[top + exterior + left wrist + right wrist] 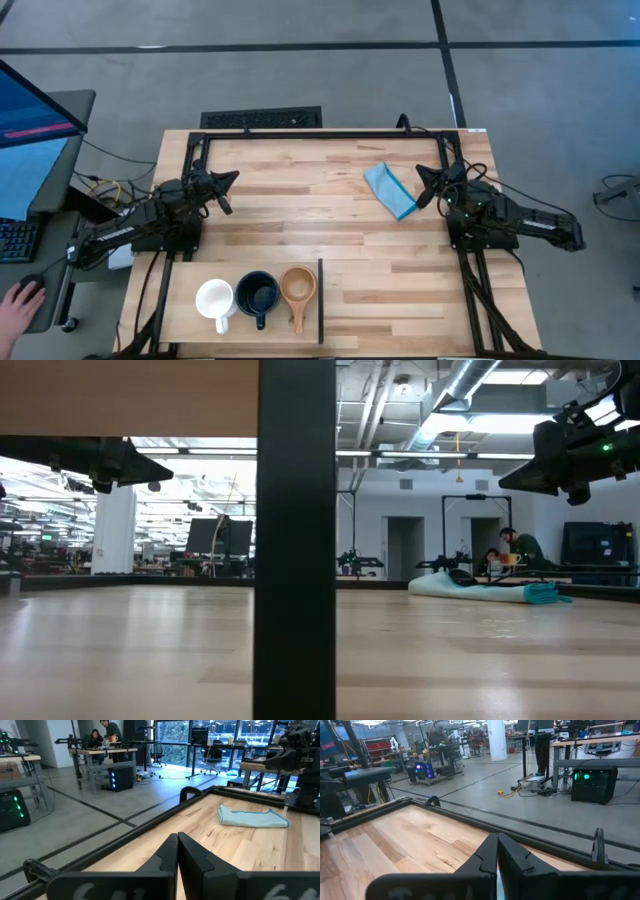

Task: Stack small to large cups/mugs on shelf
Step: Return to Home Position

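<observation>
While mugs [258, 294] line shelf [186, 326], both jaws closed, far off.

A folded light-blue cloth [391, 190] is laid on the butcher-block tabletop [300, 205]; a person's hand [18, 303] is seen beyond its left edge.

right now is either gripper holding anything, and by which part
Nothing is held: the left gripper and right gripper are both shut and empty.

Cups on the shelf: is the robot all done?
Looks done: the wooden cup, black mug and white mug stand in a row on the shelf. Nothing is in hand; left gripper and right gripper hang empty, fingers shut. Nothing seems left.
</observation>
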You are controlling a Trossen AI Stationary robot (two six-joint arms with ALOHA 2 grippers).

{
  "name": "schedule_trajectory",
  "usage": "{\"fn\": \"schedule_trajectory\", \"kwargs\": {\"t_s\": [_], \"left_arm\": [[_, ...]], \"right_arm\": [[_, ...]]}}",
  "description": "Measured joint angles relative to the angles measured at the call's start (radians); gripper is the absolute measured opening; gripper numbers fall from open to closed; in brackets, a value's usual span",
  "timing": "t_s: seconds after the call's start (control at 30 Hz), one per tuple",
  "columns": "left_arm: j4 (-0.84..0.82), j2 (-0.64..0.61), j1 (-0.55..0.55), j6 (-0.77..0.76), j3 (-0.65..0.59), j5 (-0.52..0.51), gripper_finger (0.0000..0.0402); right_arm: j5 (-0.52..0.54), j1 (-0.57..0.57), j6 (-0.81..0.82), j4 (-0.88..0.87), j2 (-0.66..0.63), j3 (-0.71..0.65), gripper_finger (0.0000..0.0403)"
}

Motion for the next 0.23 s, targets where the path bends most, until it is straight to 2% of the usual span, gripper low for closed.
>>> {"fn": "schedule_trajectory", "kwargs": {"t_s": [0.23], "left_arm": [[0.000, 0.000, 0.000, 0.000, 0.000, 0.000, 0.0000]], "right_arm": [[0.000, 0.000, 0.000, 0.000, 0.000, 0.000, 0.0031]]}}
